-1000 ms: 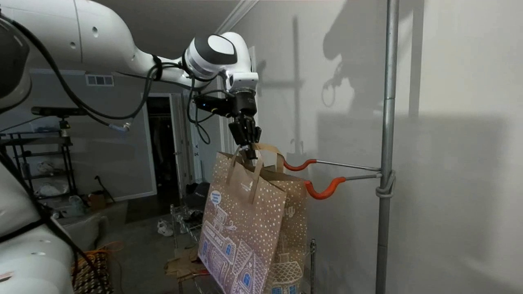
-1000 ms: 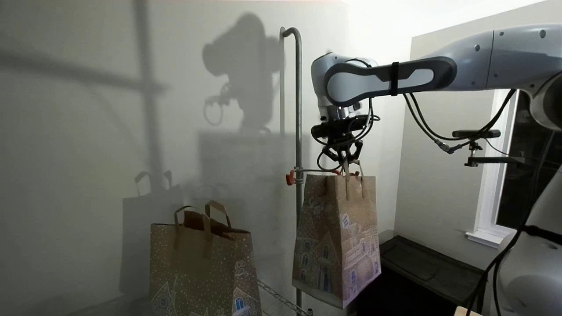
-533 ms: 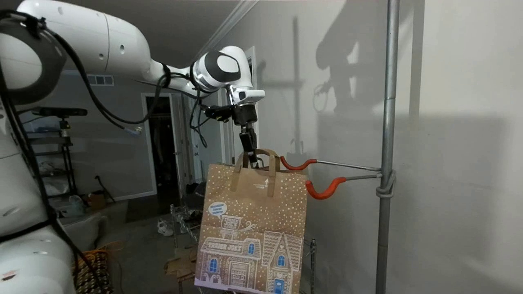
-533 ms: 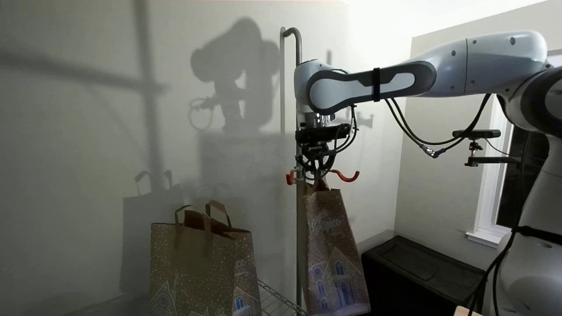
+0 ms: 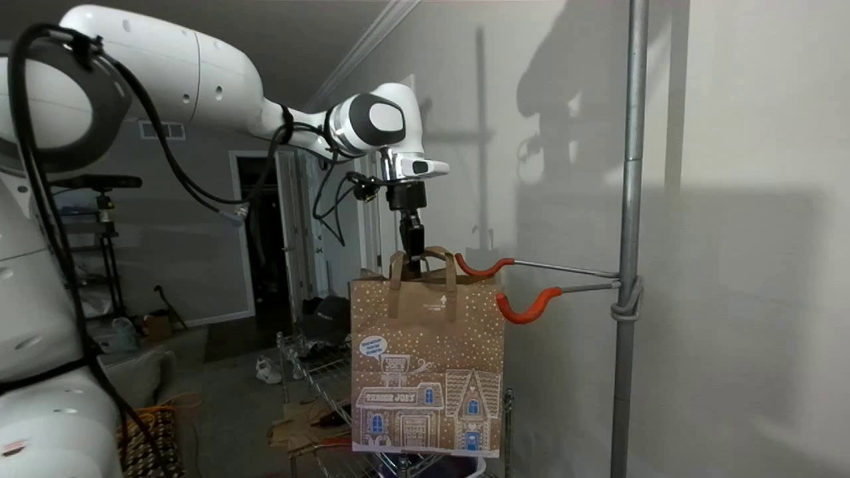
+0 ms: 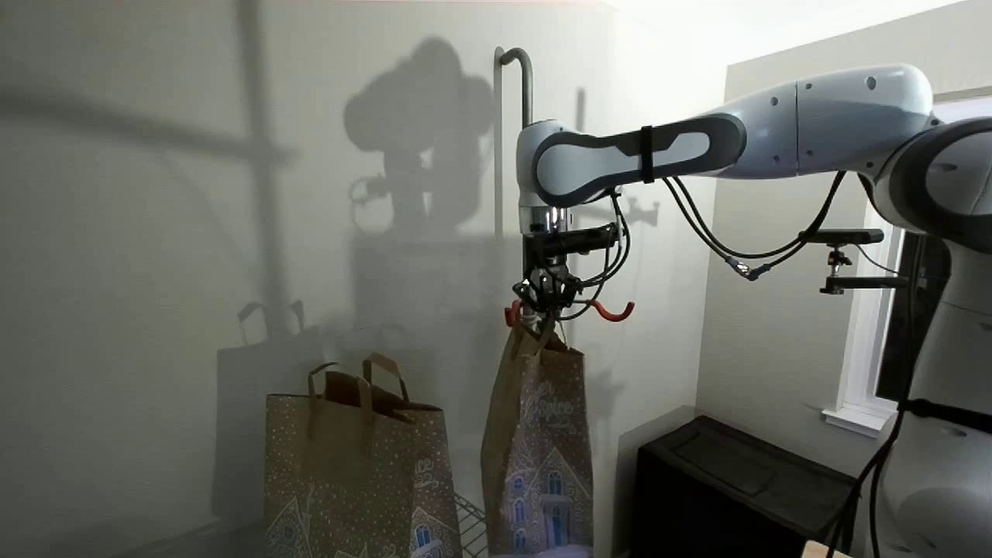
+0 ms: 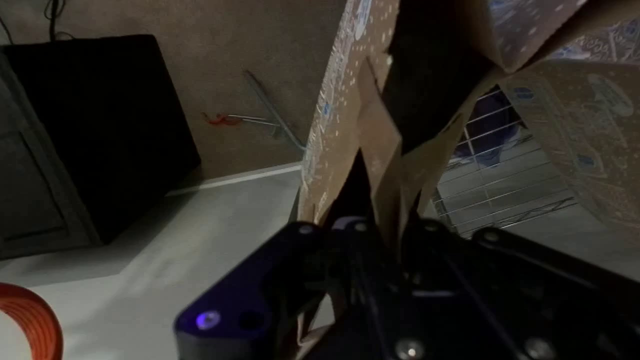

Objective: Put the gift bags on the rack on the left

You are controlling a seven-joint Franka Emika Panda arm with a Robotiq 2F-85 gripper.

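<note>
Tool [image 5: 413,265] pinches a bag [image 5: 428,378] by its handle [image 7: 382,165], fingers narrow. Bag hangs upright beneath. Another bag [image 6: 356,473] is apart; rack [image 6: 471,518] shows between the two in an exterior view.

I'm viewing a dim room under uneven light.
In an exterior view the far ceiling [image 6: 775,27] is glaring near-white; light from the right is throwing soft-edged shadows of the arm [image 6: 763,139] and the left gift bag [image 6: 356,473] onto the wall [image 6: 155,271]. The far doorway [image 5: 269,265] is lying almost black. My wrist view is looking darkest, the near gripper [image 7: 386,228] appearing black and out of focus, violet light catching one bolt [image 7: 207,320].
</note>
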